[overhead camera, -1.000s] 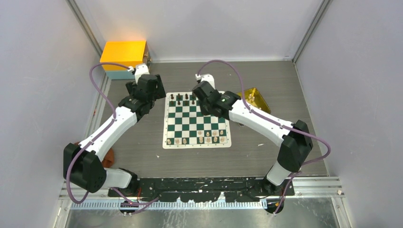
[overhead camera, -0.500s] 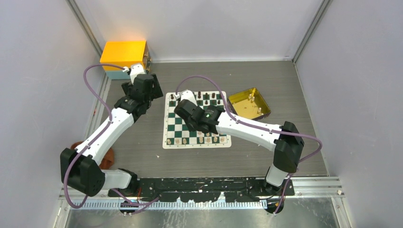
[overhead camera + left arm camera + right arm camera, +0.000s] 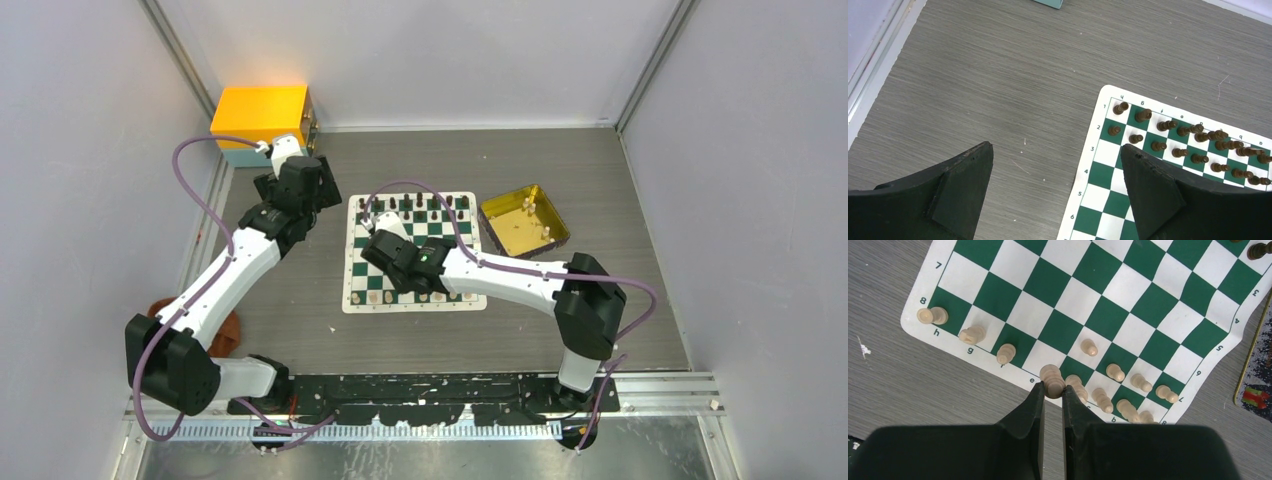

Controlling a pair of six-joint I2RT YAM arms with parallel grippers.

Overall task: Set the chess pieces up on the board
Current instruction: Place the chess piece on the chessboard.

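The green and white board [image 3: 450,235] lies mid-table. Dark chess pieces [image 3: 1179,131] fill its two far rows. Pale chess pieces [image 3: 1115,372] stand along its near rows. My right gripper [image 3: 1053,388] is shut on a pale chess piece [image 3: 1052,376], held low over the board's [image 3: 1108,315] near edge by the letter e. My left gripper [image 3: 1056,150] hangs open and empty above bare table, just off the board's [image 3: 1103,175] far left corner.
A gold tray [image 3: 523,220] with a few pieces in it sits right of the board. A yellow box [image 3: 262,115] stands at the back left, close behind the left arm. A brown object [image 3: 225,325] lies at the left edge.
My right arm has swung from the board's far right side, near the tray, across to its near left part, with the jaws staying shut. The left arm shifted only slightly.
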